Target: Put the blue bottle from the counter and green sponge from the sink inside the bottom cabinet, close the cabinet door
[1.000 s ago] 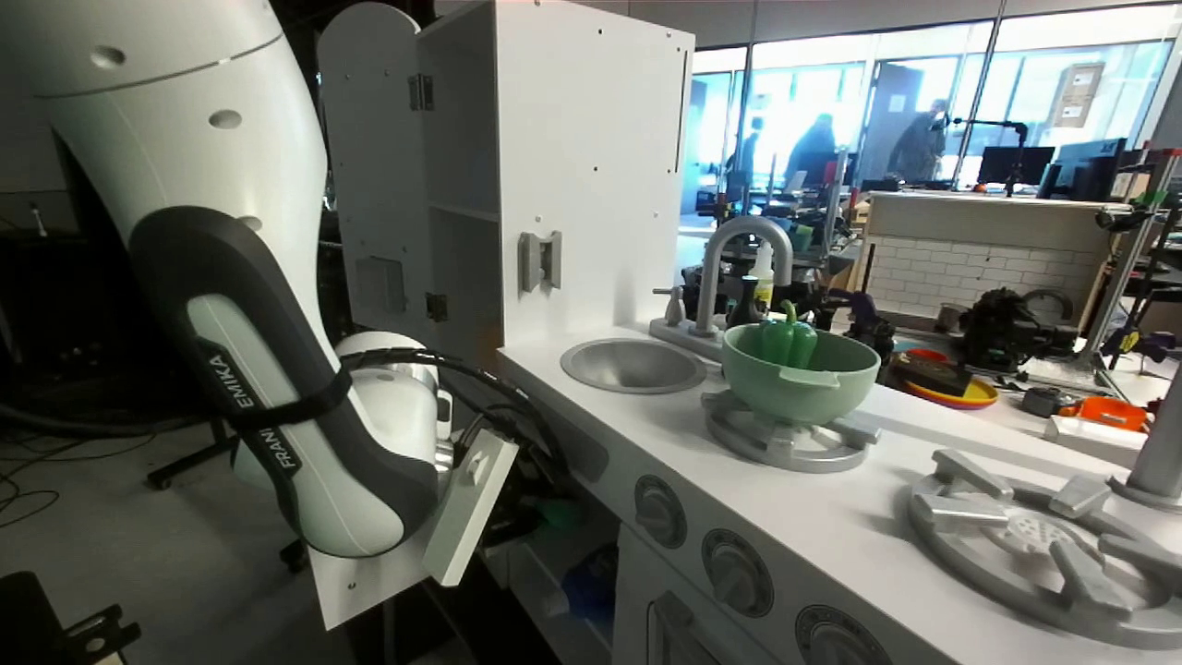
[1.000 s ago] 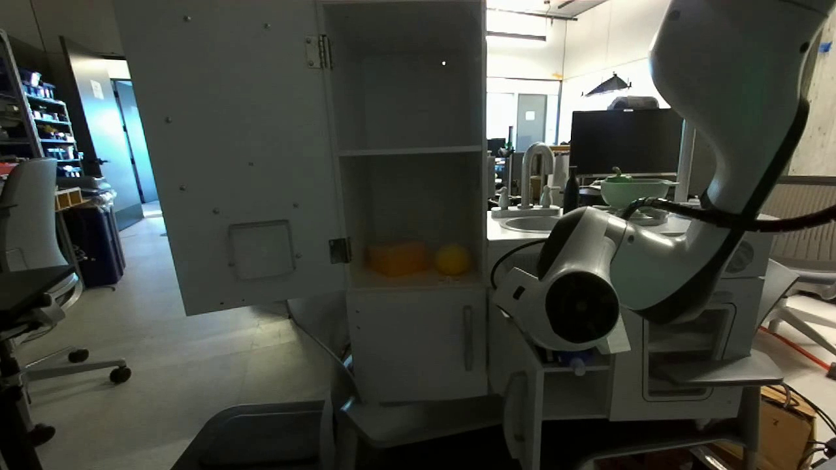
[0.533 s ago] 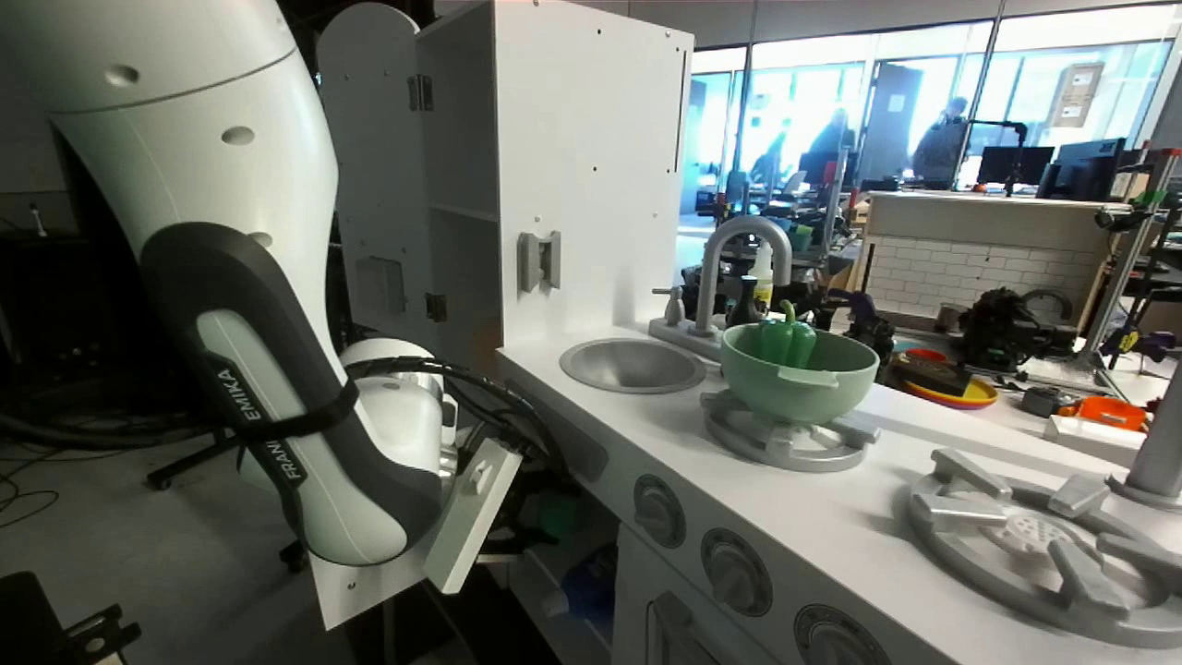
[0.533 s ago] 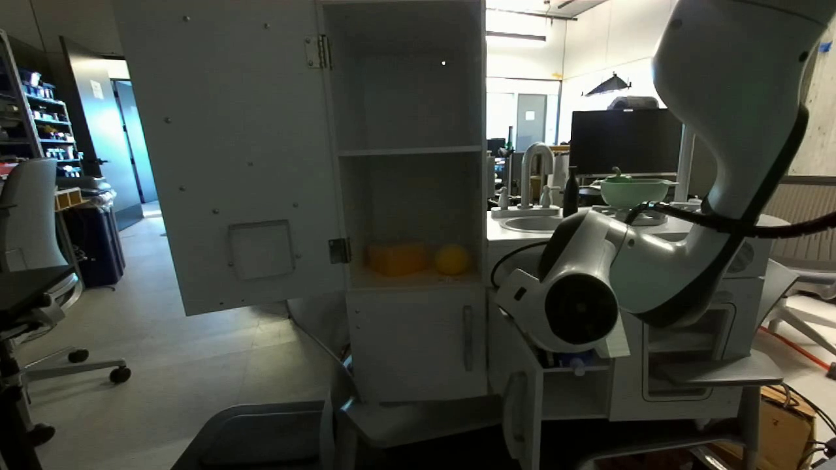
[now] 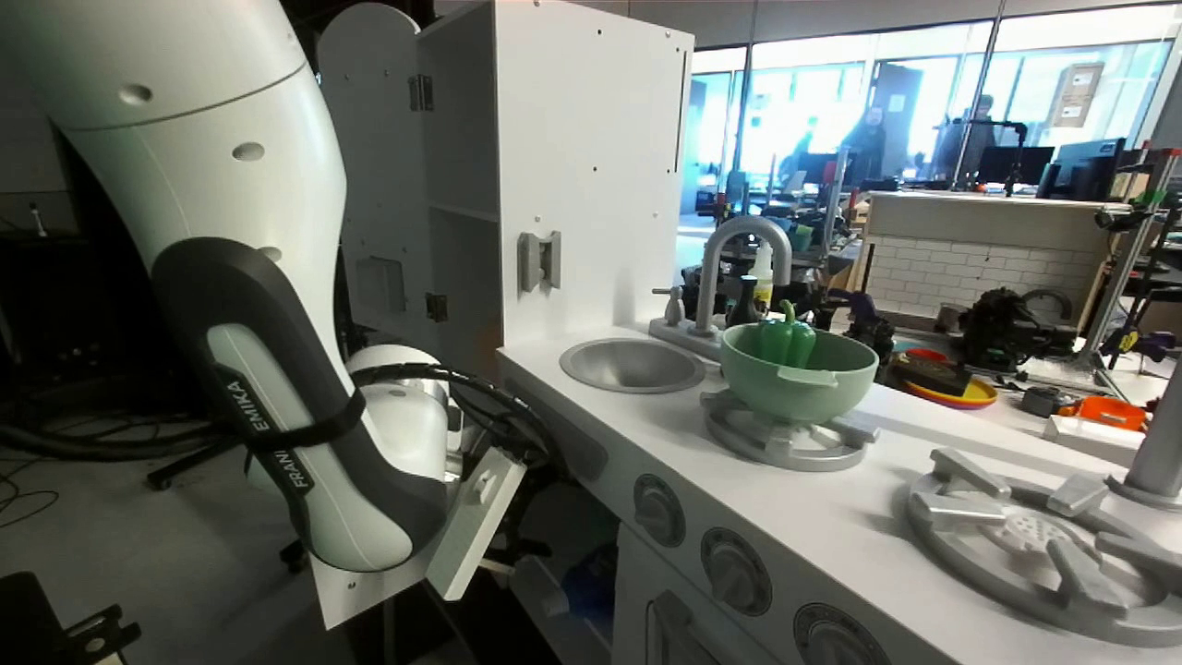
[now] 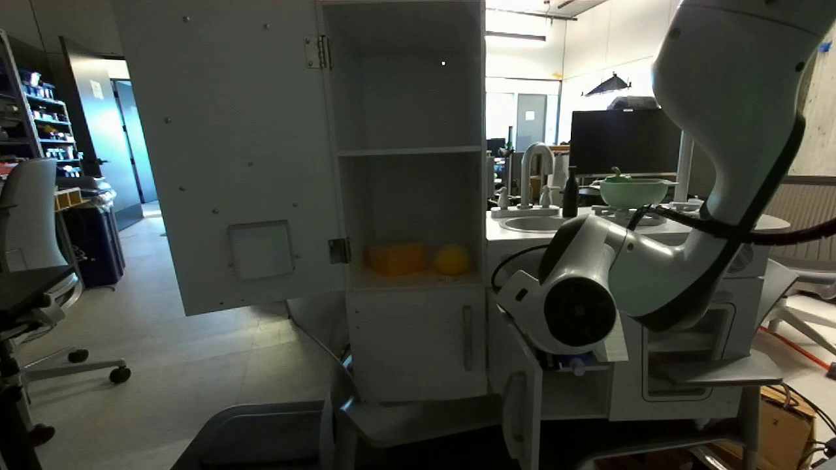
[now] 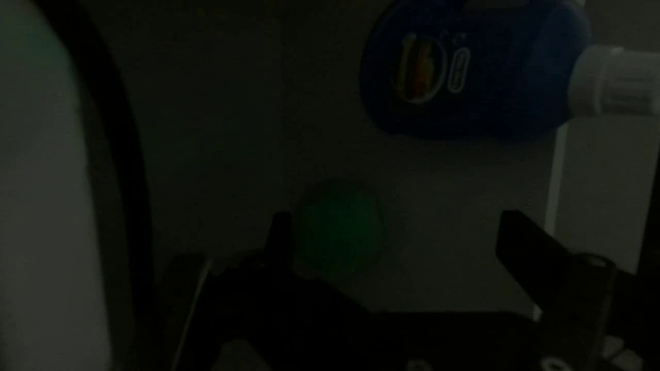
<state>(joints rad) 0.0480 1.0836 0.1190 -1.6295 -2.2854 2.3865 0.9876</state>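
Wide apart in the dark wrist view stand the jaws of my gripper, which is open. A dim green sponge lies between them, close beside the left finger and well apart from the right one. The blue bottle rests on its side farther in, its white cap pointing right; an exterior view shows this bottle in the bottom cabinet. The cabinet door is swung open. Above are the white counter and the round metal sink. My arm's wrist hides much of the cabinet opening.
A pale green bowl holding a green pepper stands on a burner beside the tap. The tall cupboard's door is open, with an orange block and yellow ball inside. Knobs line the counter's front.
The jaws have spread, and the green patch seen at them in an exterior view no longer shows there. My arm has shifted slightly down and to the right in that view. Bottle and door stay put.
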